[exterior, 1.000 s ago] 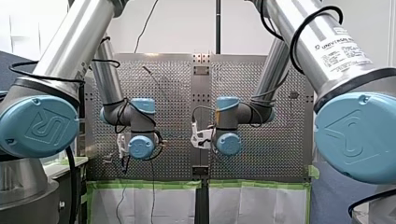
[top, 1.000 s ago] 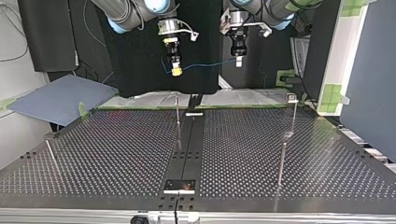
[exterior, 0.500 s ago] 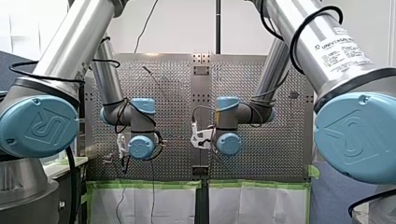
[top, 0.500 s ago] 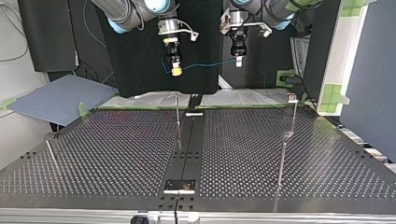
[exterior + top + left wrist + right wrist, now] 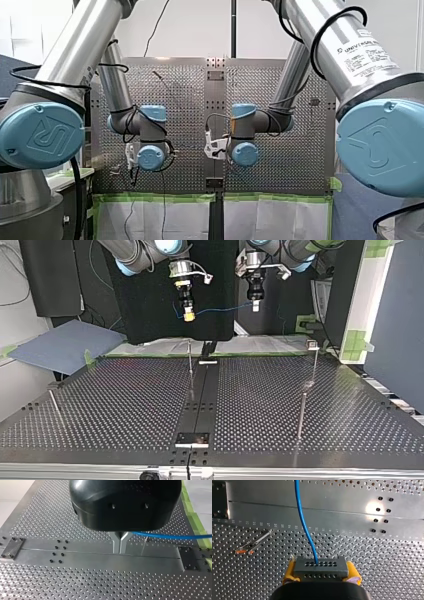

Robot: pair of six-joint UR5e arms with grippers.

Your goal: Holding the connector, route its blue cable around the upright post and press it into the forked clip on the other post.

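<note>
right wrist view: your right end effector is clamped on the connector, a grey block with two rows of small holes; one of the yellow pads presses on each short end; the blue cable leaves a hole in the connector's upper row and runs ahead of the end effector, above the perforated tabletop; a thin metal rod with an orange mark at one end shows against the tabletop beside the cable, apart from it; you cannot tell from here which post it is. left wrist view: your left end effector has its metal fingers drawn together with only a hairline between them, pinching the blue cable, which comes out sideways and runs off straight. top view: both end effectors hang well above the tabletop, the right at the view's left, the left at the view's right, with the cable strung between them in a shallow line; the upright post stands near the far edge at the middle, below the right end effector, and the cable passes above it without touching; the second post at the view's right carries the clip on top, too small for you to make out its fork, and the cable is well apart from it. front view: the wrists hide both end effectors.
</note>
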